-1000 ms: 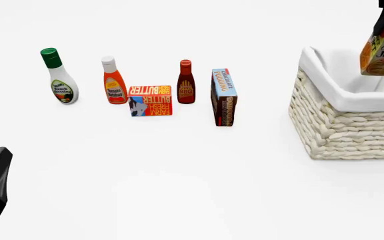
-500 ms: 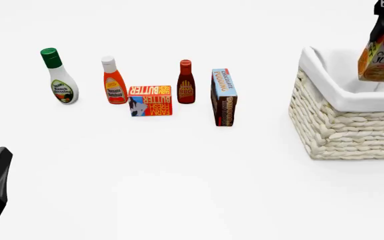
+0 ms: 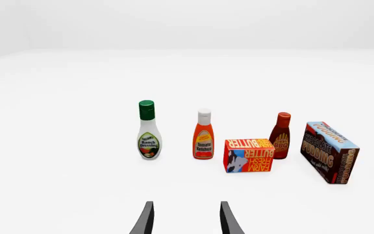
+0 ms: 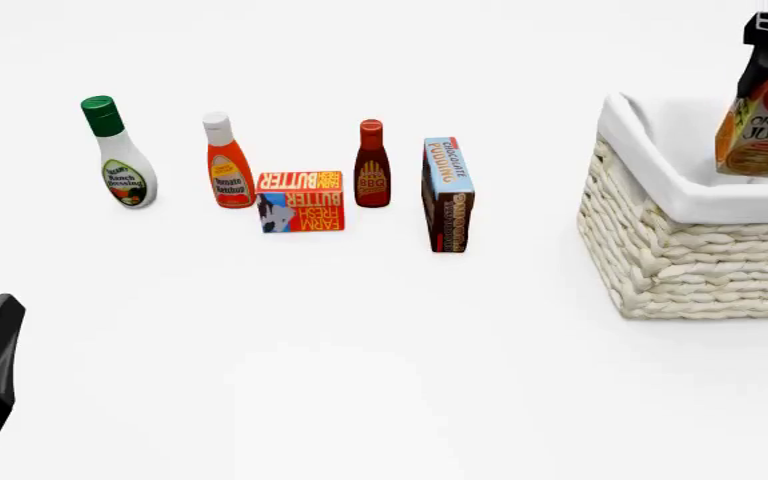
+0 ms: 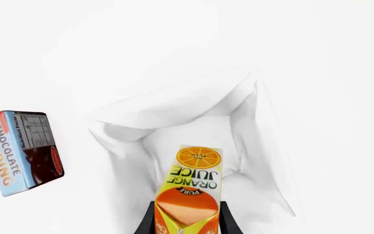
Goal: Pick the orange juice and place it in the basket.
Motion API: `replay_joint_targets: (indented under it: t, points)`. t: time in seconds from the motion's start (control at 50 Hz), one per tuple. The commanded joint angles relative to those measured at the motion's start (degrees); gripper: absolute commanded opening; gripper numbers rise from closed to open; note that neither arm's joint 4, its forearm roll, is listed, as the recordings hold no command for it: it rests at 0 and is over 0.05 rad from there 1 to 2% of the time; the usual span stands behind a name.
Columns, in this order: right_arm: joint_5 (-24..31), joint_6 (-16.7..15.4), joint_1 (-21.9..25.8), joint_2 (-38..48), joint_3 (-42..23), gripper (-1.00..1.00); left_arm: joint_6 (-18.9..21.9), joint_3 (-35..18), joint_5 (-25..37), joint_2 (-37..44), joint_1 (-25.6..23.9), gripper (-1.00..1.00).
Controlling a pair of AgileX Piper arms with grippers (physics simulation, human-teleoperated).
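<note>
Right end effector (image 5: pixel 187 222) cropped, gripping orange juice (image 4: pixel 763 125)

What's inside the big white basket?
Only its white cloth liner shows inside the basket. The orange juice hangs above the opening, held by the right claw, hiding part of the bottom.

A ranch dressing bottle (image 4: pixel 119 154), tomato ketchup bottle (image 4: pixel 228 163), butter box (image 4: pixel 301 201), BBQ sauce bottle (image 4: pixel 372 165) and chocolate pudding box (image 4: pixel 447 194) are lined up on the table (image 4: pixel 384 350).

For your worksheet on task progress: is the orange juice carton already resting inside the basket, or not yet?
Not yet. The orange juice hangs above the basket, held by the right gripper; its base shows above the liner's rim.
</note>
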Motion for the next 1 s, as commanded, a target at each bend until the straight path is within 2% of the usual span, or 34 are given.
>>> replay_joint_targets:
  t: [0.02,1.0]
  points:
    - [0.0,1.4,-0.4,0.9,-0.2,-1.00,0.0,0.0,0.0,0.0,0.0,1.00]
    - [0.0,1.8,-0.3,4.3,-1.2,-1.00,0.0,0.0,0.0,0.0,0.0,1.00]
